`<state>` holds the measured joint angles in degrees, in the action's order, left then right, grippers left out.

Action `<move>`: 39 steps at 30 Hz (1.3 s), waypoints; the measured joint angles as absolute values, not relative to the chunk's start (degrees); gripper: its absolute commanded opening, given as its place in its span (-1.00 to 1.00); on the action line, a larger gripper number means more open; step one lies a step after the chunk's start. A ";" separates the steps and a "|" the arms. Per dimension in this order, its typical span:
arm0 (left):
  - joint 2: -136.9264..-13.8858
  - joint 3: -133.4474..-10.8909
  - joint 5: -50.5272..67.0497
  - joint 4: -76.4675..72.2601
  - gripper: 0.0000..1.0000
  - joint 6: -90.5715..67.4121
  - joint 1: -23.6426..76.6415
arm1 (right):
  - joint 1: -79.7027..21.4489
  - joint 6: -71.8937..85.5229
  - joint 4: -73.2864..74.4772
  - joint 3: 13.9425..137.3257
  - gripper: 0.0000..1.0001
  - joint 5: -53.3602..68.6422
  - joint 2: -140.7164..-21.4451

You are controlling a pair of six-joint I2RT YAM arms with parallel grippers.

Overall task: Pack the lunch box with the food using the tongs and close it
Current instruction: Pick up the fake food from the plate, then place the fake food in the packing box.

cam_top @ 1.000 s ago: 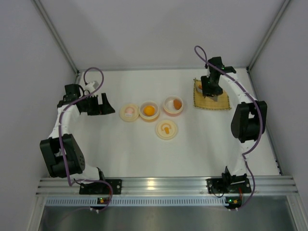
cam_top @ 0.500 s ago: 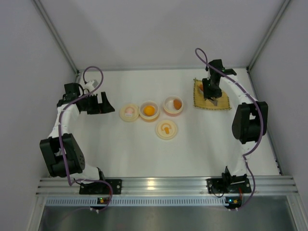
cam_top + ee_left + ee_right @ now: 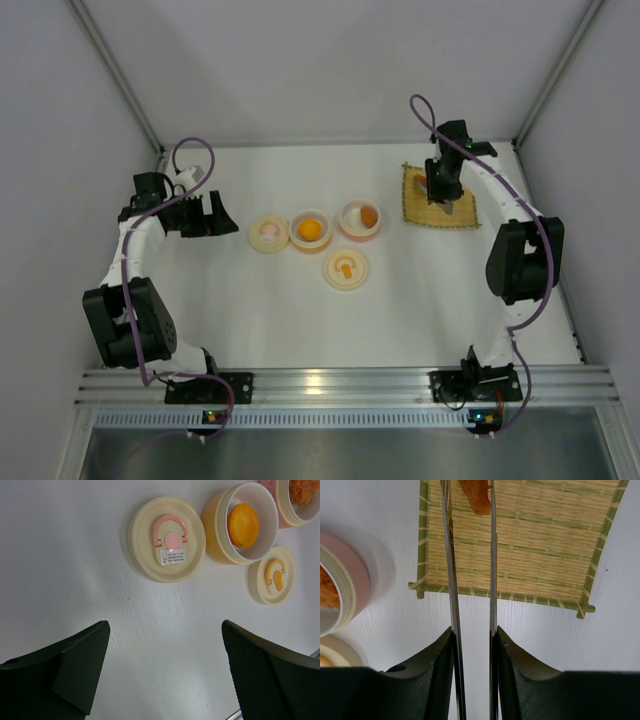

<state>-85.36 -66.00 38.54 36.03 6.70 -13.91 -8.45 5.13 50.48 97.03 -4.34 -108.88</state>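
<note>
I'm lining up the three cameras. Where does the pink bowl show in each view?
Top external: the pink bowl is mid-table, rightmost of the row.
Left wrist: it sits in the top right corner, cut off.
Right wrist: it is at the left edge, left of the tongs.
Shared landmark: the pale yellow bowl beside it in top and left wrist; the woven mat ties top to right wrist.

**Table Layout, Overhead View**

The left gripper (image 3: 222, 216) is positioned at the left of the table (image 3: 250, 320), jaws spread, well apart from the bowls. A row crosses the centre, left to right: a cream lid (image 3: 268, 233) with a pink centre, a yellow bowl (image 3: 295, 238) holding an orange lump (image 3: 311, 229), and a pink bowl (image 3: 349, 228) holding an orange-brown lump (image 3: 369, 216). A second cream lid (image 3: 346, 269) lies just near of the row. The right gripper (image 3: 441, 198) hangs over the woven mat (image 3: 455, 217) at far right. A third lump (image 3: 421, 183) lies at the mat's left edge.
</note>
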 measured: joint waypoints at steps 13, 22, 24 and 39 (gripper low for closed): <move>-85.36 -66.02 38.57 36.05 0.96 6.52 -13.91 | -8.86 5.26 50.61 95.44 -0.72 -2.46 -100.84; -85.36 -66.02 38.72 36.07 0.96 6.50 -13.91 | -14.74 5.98 51.35 93.38 -0.71 1.23 -92.05; -85.36 -66.02 38.72 36.07 0.97 6.46 -13.91 | -17.21 6.31 51.70 93.38 -0.71 1.19 -91.07; -85.34 -66.02 38.72 36.12 0.96 6.20 -13.91 | -31.31 12.08 52.47 90.54 -0.70 -1.06 -91.55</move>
<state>-85.34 -66.02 38.72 36.12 6.20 -13.91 -31.31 12.08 52.47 90.54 -1.06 -91.55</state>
